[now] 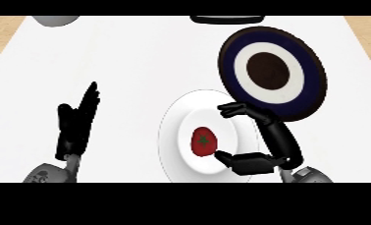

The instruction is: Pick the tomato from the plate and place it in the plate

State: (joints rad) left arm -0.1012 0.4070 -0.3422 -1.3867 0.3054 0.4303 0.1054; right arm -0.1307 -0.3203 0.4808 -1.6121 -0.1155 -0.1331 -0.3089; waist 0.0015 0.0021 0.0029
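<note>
White counter spreads out under me, with a strip of wood showing at its far corners. Two things sit cut off at the far edge: a grey bowl to the left and a dark dish near the middle.

Close in front of me lies a white plate, and the tomato rests in its well, red with a green stem patch, touching nothing but the plate. Just beyond and to the right is a target plate, ringed dark blue, white and brown. Its near edge seems to overlap the white plate's rim.

My right hand brackets the tomato: thumb low beside it, fingers arched over the far side, unclenched and grasping nothing. I judge this as the approach before closing.

My left hand rests at the left, fingers straight and up, holding nothing.

Risks as I see them: the tomato is round and could roll off toward the plate's left side if my thumb nudges it before the fingers come down. My fingers sit closer to the rim than to the tomato, so closing from here could catch the plate's edge and tip or slide it. Carrying across, a low lift could knock the ringed plate's near edge.
</note>
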